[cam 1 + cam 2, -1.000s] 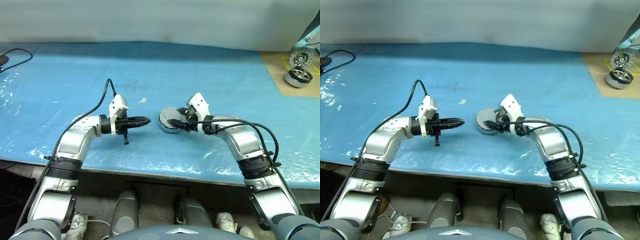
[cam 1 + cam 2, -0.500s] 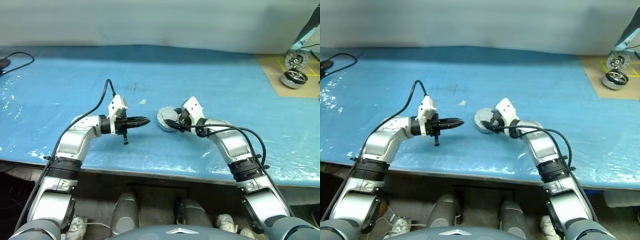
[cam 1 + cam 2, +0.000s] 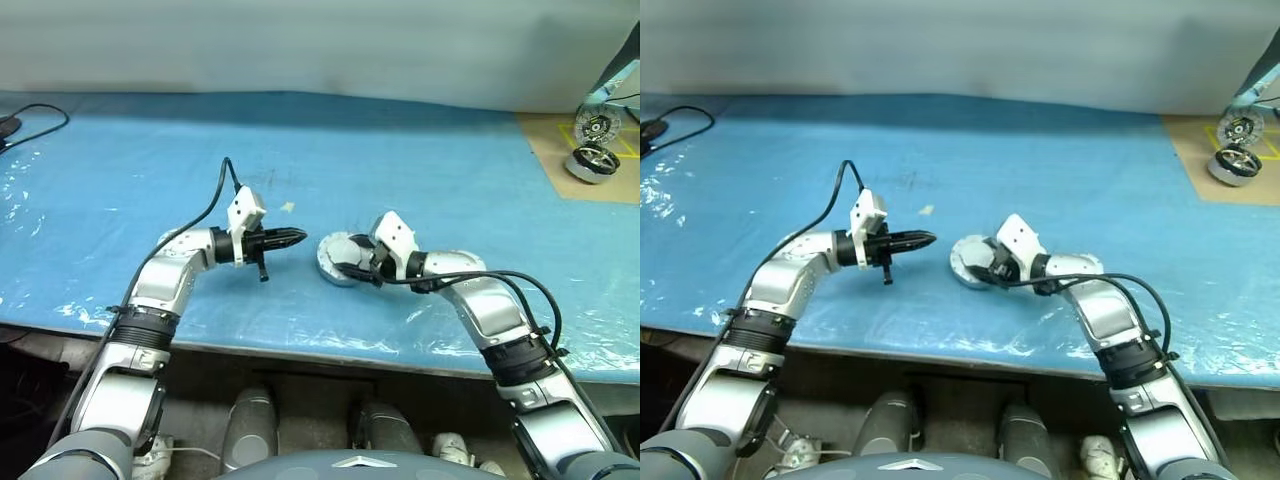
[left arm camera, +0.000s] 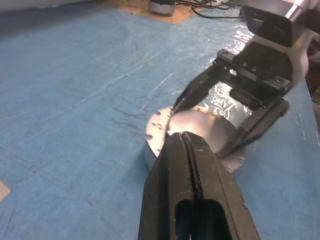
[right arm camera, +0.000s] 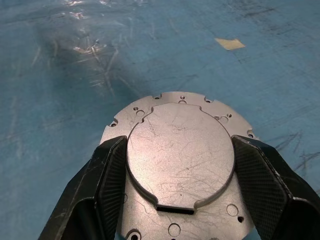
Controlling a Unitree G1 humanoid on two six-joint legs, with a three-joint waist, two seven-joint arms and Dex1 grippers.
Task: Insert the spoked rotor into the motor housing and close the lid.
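The motor housing (image 3: 336,256) rests on the blue table a little right of centre, showing a flat silver face with a raised round disc (image 5: 180,150) and small holes around its rim. My right gripper (image 3: 352,263) reaches in from the right, its two black fingers (image 5: 107,175) pressed against opposite sides of that raised disc. My left gripper (image 3: 300,237) is shut and empty, held level well above the table and pointing right at the housing from a short gap away. The spoked rotor is on the brown cardboard at the far right.
A brown cardboard sheet (image 3: 560,125) at the far right carries silver spoked wheels (image 3: 590,160). A scrap of tape (image 3: 288,207) lies behind my left gripper. A black cable (image 3: 35,115) curls at the far left. The table's front edge runs close below both arms.
My right gripper has drawn back toward me and lower, and the housing has slid with it. The left gripper has barely moved. The camera has shifted slightly.
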